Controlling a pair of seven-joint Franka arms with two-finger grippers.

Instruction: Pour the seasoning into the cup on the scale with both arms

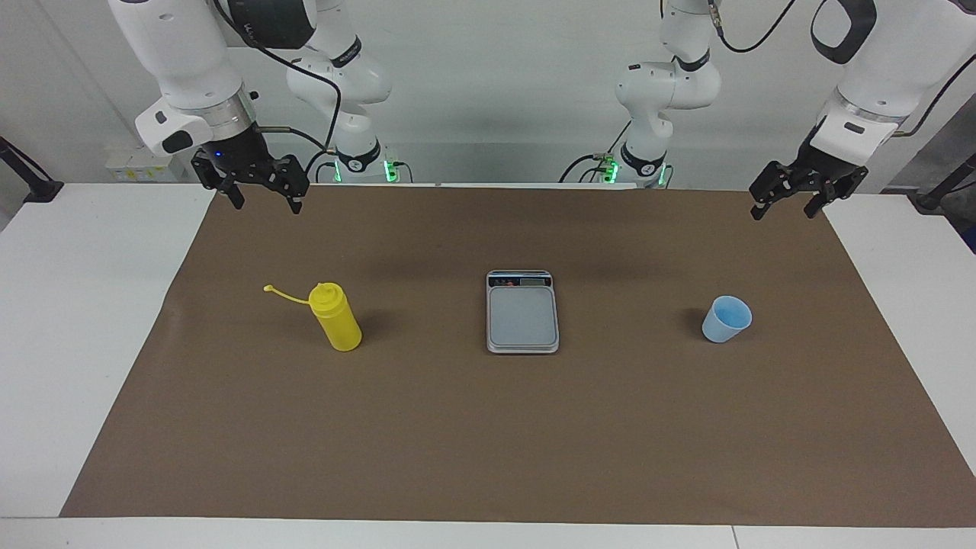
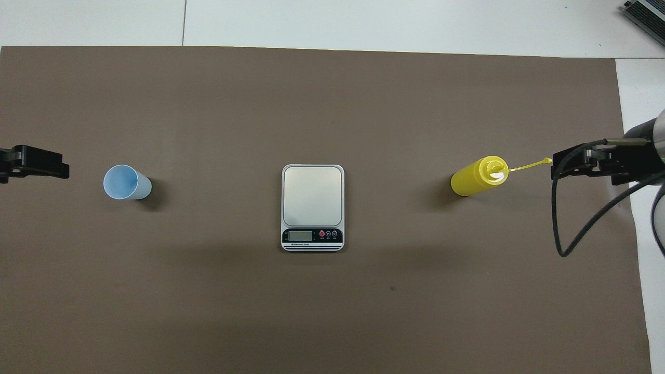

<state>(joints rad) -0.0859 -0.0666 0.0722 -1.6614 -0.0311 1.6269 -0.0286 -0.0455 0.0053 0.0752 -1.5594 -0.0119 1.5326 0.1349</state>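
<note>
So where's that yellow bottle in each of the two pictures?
Facing view: the bottle stands at the picture's left, beside the scale, toward the right arm's end of the table.
Overhead view: the bottle is at the picture's right, again beside the scale.
Shared landmark: the scale, mid-table in both, between bottle and cup.

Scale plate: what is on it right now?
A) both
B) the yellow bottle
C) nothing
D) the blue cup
C: the scale plate is bare; the cup stands on the mat toward the left arm's end, the yellow bottle toward the right arm's end.
</note>
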